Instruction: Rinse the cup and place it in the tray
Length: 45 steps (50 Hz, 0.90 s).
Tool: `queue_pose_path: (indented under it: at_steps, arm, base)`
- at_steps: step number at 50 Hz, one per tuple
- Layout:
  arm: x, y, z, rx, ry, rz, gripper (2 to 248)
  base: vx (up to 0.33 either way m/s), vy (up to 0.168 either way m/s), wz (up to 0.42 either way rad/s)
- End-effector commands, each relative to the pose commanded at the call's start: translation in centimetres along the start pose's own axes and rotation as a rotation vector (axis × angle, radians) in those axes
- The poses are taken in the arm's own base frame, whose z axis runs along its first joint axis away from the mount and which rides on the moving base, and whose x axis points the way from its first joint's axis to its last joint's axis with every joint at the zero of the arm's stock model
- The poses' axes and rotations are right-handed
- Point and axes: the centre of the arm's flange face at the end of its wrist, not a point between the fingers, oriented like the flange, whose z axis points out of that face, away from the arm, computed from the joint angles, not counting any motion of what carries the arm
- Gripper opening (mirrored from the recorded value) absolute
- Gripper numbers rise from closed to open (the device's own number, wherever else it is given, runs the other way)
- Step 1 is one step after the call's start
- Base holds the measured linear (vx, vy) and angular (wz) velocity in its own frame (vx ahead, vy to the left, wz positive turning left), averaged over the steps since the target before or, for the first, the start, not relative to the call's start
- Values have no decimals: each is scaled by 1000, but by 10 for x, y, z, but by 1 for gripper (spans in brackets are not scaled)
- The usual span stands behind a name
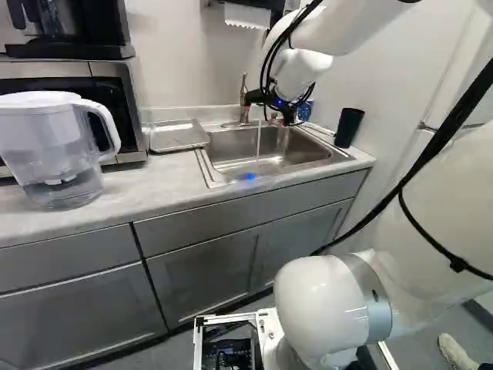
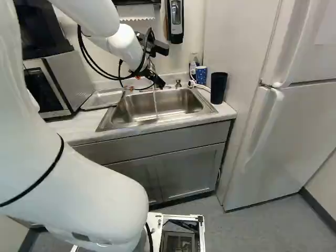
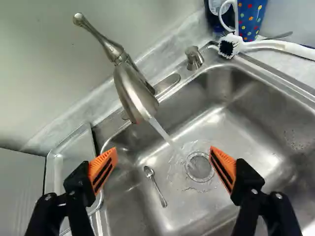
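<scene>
Gripper (image 2: 145, 85) over sink (image 2: 181, 102), angled down, fingers spread wide.

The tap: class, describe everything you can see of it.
The tap is smooth, dull silver, apparently metal, with a tapering spout slanting down over the sink and a slender lever raised on top. It stands on a plate at the sink's back and is running: a thin stream of water falls near the drain.
</scene>
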Motion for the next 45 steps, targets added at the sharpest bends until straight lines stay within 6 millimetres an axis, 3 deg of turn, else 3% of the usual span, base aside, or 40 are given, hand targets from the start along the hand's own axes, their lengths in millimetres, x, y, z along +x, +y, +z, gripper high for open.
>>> queue_pose_path:
  at_steps: [45]
  arm:
    - [12, 3, -6, -42, 168, -278, 247]
  base:
    - [0, 0, 0]
